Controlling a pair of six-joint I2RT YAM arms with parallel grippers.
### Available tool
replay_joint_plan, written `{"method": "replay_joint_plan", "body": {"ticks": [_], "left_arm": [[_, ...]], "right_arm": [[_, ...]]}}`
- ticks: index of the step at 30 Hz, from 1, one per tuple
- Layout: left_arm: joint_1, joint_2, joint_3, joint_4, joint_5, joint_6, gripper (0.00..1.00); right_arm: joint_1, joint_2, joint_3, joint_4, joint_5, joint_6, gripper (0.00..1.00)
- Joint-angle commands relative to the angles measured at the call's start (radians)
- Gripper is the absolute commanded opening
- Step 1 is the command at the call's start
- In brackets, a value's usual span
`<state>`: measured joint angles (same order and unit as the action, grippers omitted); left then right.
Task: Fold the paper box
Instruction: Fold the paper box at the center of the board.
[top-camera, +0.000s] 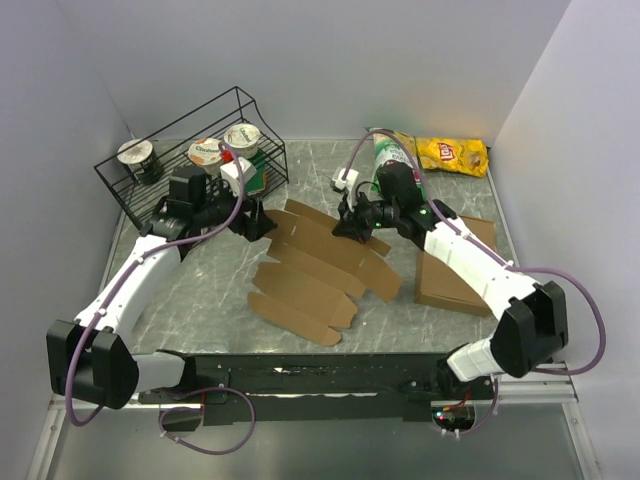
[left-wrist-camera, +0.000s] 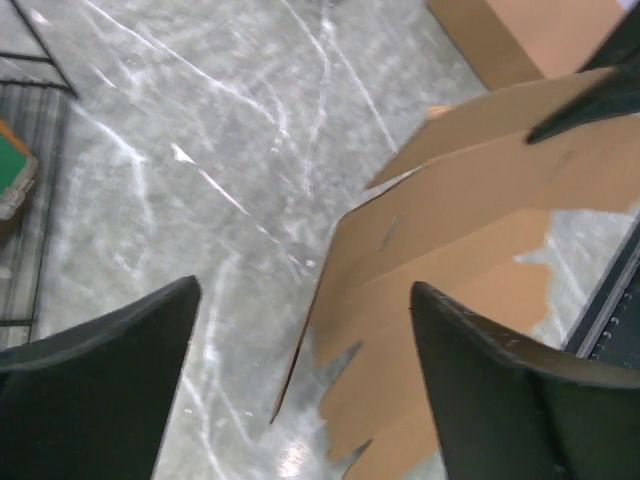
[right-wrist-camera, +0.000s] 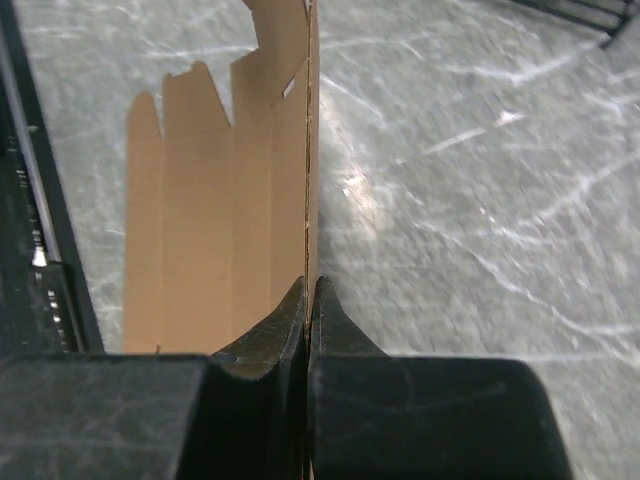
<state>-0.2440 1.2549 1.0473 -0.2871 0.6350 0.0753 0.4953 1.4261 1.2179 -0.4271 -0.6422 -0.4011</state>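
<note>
The paper box (top-camera: 315, 265) is a brown kraft blank with notched flaps, held spread out above mid-table. My right gripper (top-camera: 352, 228) is shut on its far edge; in the right wrist view the thin edge of the blank (right-wrist-camera: 309, 150) stands upright, pinched at the gripper (right-wrist-camera: 311, 290). My left gripper (top-camera: 258, 222) is open and empty at the blank's far left end. In the left wrist view the gripper (left-wrist-camera: 305, 300) has its jaws wide apart over the table, with the raised blank (left-wrist-camera: 470, 230) to the right.
A black wire basket (top-camera: 175, 165) with yogurt cups stands at the back left. A plain brown cardboard slab (top-camera: 455, 270) lies right, under my right arm. A yellow chip bag (top-camera: 452, 155) and a green chip bag sit at the back.
</note>
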Motion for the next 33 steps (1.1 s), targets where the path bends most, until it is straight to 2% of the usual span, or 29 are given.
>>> {"method": "replay_joint_plan", "body": {"ticks": [1, 6, 8, 12, 16, 20, 24, 25, 28, 33], "left_arm": [[0.035, -0.003, 0.005, 0.083, -0.041, -0.081, 0.96], [0.158, -0.055, -0.077, 0.179, 0.077, -0.25, 0.96], [0.16, -0.096, -0.139, 0.281, 0.114, -0.342, 0.96], [0.153, -0.115, -0.379, 0.589, 0.161, -0.543, 0.96], [0.127, -0.095, -0.455, 0.704, 0.114, -0.574, 0.99], [0.1, -0.063, -0.523, 0.888, 0.072, -0.617, 0.98], [0.068, 0.014, -0.534, 1.012, 0.057, -0.612, 0.87], [0.058, 0.032, -0.526, 1.013, 0.055, -0.608, 0.81], [0.028, 0.083, -0.501, 1.006, 0.055, -0.591, 0.71], [-0.018, 0.094, -0.497, 0.979, -0.014, -0.549, 0.61]], "right_arm": [[-0.009, -0.072, -0.058, 0.122, 0.075, 0.013, 0.0], [-0.058, -0.056, -0.072, 0.149, 0.006, 0.03, 0.0], [-0.083, -0.046, -0.064, 0.143, -0.043, 0.034, 0.0], [-0.107, -0.023, -0.054, 0.149, -0.089, 0.039, 0.0], [-0.121, -0.01, -0.046, 0.148, -0.125, 0.044, 0.0], [-0.126, -0.015, -0.061, 0.166, -0.148, 0.056, 0.0], [-0.127, -0.023, -0.077, 0.18, -0.154, 0.073, 0.0], [-0.127, -0.024, -0.078, 0.183, -0.155, 0.074, 0.0], [-0.127, -0.027, -0.075, 0.177, -0.154, 0.082, 0.0], [-0.127, -0.042, -0.087, 0.2, -0.146, 0.096, 0.0]]}}
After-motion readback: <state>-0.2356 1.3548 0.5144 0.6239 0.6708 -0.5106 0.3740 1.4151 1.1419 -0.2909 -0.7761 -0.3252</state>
